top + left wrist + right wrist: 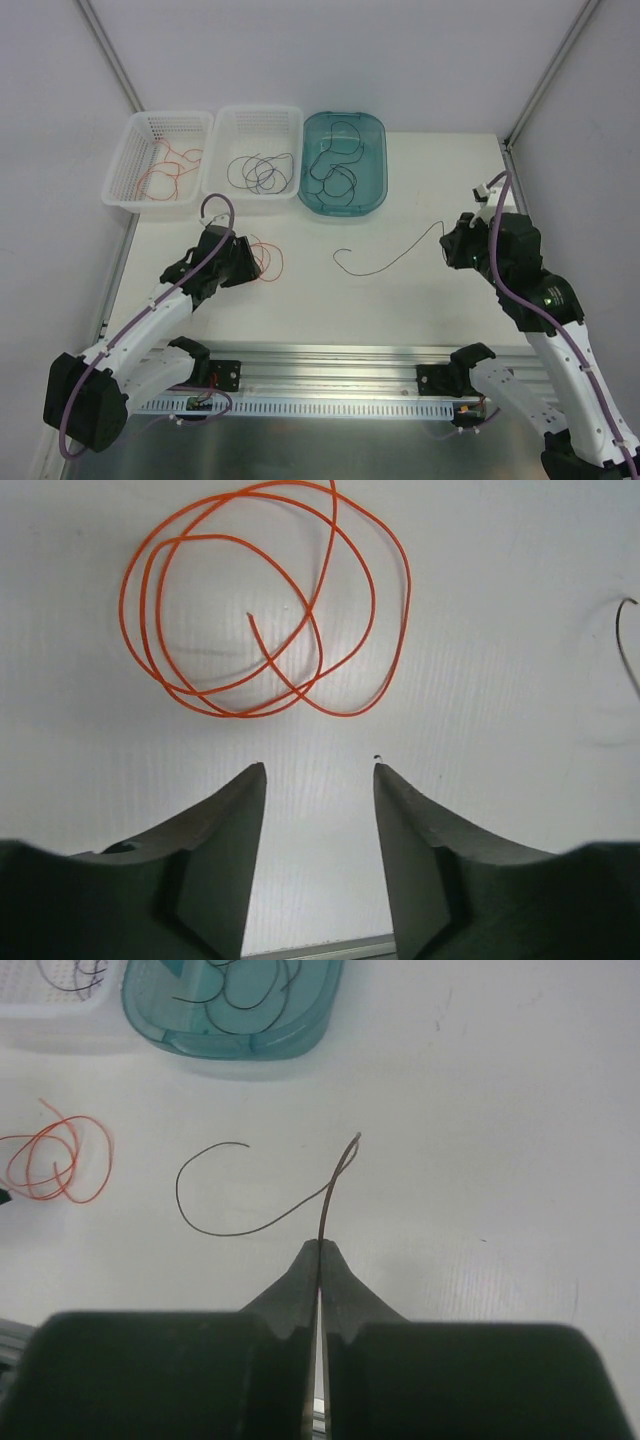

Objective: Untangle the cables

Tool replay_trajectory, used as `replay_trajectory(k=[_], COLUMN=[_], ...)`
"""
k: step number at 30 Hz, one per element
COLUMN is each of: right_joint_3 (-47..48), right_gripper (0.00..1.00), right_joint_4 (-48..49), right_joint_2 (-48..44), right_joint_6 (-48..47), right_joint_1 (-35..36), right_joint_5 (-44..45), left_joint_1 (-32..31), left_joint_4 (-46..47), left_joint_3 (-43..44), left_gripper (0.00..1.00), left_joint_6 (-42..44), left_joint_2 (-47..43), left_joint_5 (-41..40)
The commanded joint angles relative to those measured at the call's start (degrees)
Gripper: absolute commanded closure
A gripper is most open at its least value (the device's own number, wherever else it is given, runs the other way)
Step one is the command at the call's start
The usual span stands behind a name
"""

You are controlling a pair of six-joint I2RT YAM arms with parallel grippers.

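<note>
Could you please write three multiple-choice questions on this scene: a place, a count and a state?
1. Where does the loose orange cable lie? A) draped over an arm B) on the table before the left claw C) inside a drawer
2. How many containers stand along the far edge? A) one B) two C) three
3. The right claw is: A) shut on the black cable B) open, empty C) shut on a pen
Answers: 1 B, it coils on bare table ahead of the open claw; 2 C, left basket, middle basket, teal bin; 3 A, the cable emerges from its closed jaws.
</note>
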Motion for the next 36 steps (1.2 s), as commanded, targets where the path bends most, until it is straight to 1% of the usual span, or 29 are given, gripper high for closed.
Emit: replay_trajectory(k=[1,2,3,5,6,7,9,10,11,12,14,15,17,18,20,22,23,24,26,28,31,36], right_joint_3=[4.23,6.33,7.48,11.51,13.02,14.94,21.35,23.55,25.40,29.16,32.61,35.76,38.94,41.66,43.78,46.50,47.30,47.92,50.11,51.61,52.49,55.04], right_gripper=[0.99,0.99,0.99,0.99,0.99,0.99,0.99,0.99,0.99,0.99,0.99,0.99,0.99,0.99,0.99,0.99,0.99,0.99,0.99,0.99,0.99,0.99], right_joint_4=[3.81,3.90,3.90,3.99,3.90,3.64,1.89,1.01,0.04,-0.14,-0.23,-0.14,0.73,1.08,3.44,5.82,8.53,9.95,13.63,15.93,23.47,28.68], right_joint_2=[3.16,4.21,6.57,8.87,11.32,12.65,16.16,19.66,21.00,22.32,25.74,26.98,29.96,30.85,33.30,34.89,36.12,37.17,39.19,42.71,47.37,55.98], right_joint_6=[-0.93,-1.20,-1.46,-1.90,-2.08,-2.34,-3.13,-3.31,-3.57,-4.01,-4.45,-4.80,-5.77,-6.29,-7.17,-8.05,-8.23,-8.49,-8.84,-8.93,-8.93,-9.02], right_joint_1=[-0.09,-0.18,-0.18,-0.18,-0.18,-0.18,-0.18,0.08,0.17,0.44,0.70,0.79,0.70,0.70,0.70,0.70,0.70,0.70,0.70,0.79,0.79,0.70], right_joint_5=[-6.49,-9.37,-10.44,-12.91,-13.70,-15.27,-17.30,-19.05,-19.59,-19.94,-20.03,-19.95,-19.07,-18.63,-18.01,-18.45,-18.54,-18.63,-19.33,-20.20,-21.70,-22.14], left_joint_1=[0.35,0.35,0.35,0.35,0.35,0.35,0.35,0.44,0.53,0.61,0.96,1.49,2.10,2.63,2.90,2.90,2.90,2.90,2.99,2.99,2.99,2.99], left_joint_4=[-0.79,-2.10,-2.81,-5.44,-6.50,-7.47,-10.53,-11.34,-12.39,-14.05,-15.47,-16.26,-16.44,-16.36,-16.01,-14.78,-14.08,-13.29,-11.27,-11.35,-10.73,-10.64], left_joint_3=[0.95,1.83,2.88,6.74,8.24,11.38,16.30,17.99,19.57,22.55,24.85,26.08,26.27,25.48,23.99,20.39,18.73,14.97,11.43,10.10,9.92,9.66], left_gripper=[0.50,0.48,0.41,0.31,0.22,0.18,0.17,0.14,0.11,0.07,0.02,0.01,0.01,0.01,0.01,0.01,0.01,0.01,0.01,0.01,0.01,0.01], left_joint_6=[1.04,1.65,2.09,3.84,4.46,5.34,7.71,8.59,10.77,11.84,14.82,15.80,17.73,18.09,18.44,18.62,18.44,18.44,18.70,19.32,19.76,20.11], left_joint_2=[-1.48,-2.18,-2.71,-3.94,-4.20,-4.64,-4.47,-4.03,-3.77,-3.33,-2.19,-2.01,-2.09,-2.18,-3.41,-5.33,-6.31,-7.36,-10.61,-12.46,-13.61,-12.91], left_joint_5=[5.84,7.41,7.87,8.22,8.13,8.05,6.83,6.55,6.03,4.46,2.61,1.73,-1.61,-3.10,-7.32,-9.78,-12.32,-13.30,-15.50,-17.08,-18.41,-18.94])
